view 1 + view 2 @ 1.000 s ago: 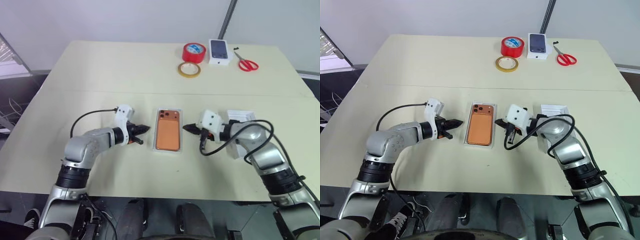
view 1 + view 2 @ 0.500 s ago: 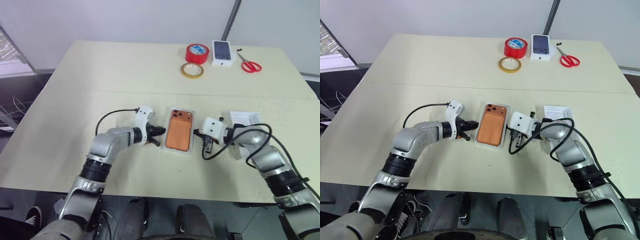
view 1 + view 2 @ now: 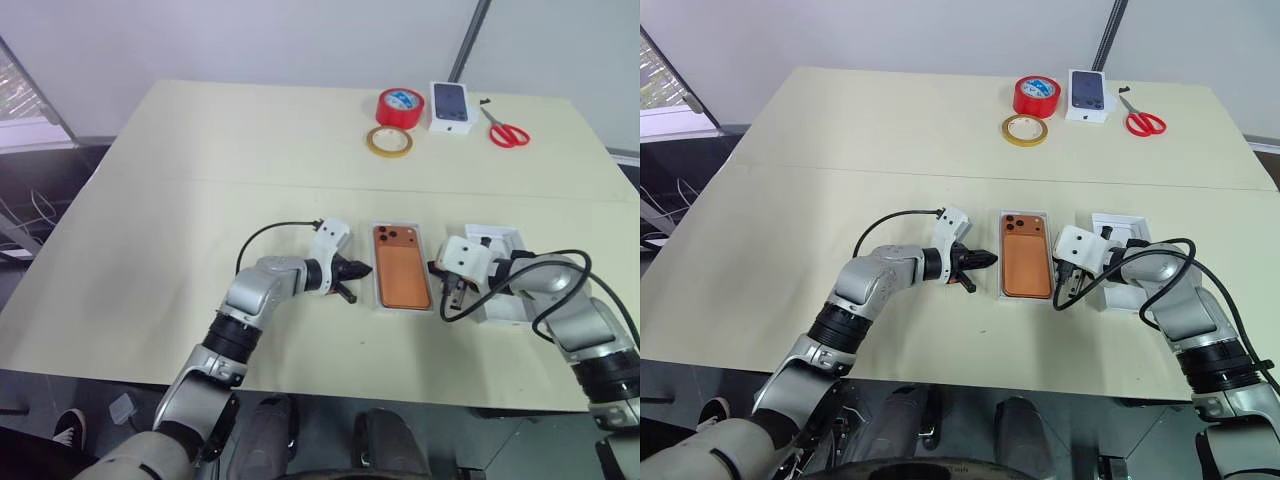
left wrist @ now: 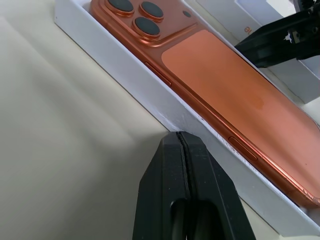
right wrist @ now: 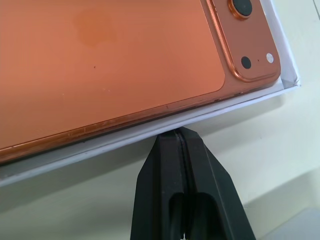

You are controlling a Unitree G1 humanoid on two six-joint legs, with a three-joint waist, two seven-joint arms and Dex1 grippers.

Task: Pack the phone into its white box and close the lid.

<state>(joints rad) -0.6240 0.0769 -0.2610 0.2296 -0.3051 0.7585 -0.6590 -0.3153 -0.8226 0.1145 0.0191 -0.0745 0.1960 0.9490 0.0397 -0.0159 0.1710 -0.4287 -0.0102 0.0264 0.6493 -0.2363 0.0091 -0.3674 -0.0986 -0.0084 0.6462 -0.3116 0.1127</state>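
- The left gripper (image 3: 360,270), fingers pressed together, is seen at the left wall of the white box (image 3: 377,268), apparently touching it.
- The phone (image 3: 400,279) is shown lying camera side up inside the white box, on the near half of the table (image 3: 200,200).
- The right gripper (image 5: 179,134), also pressed together, is set against the box's right wall.
- The lid (image 3: 497,276) is seen just right of it, partly hidden.
- Red tape (image 3: 398,106), a carton (image 3: 451,105) and scissors (image 3: 506,130) are ranged along the far edge.
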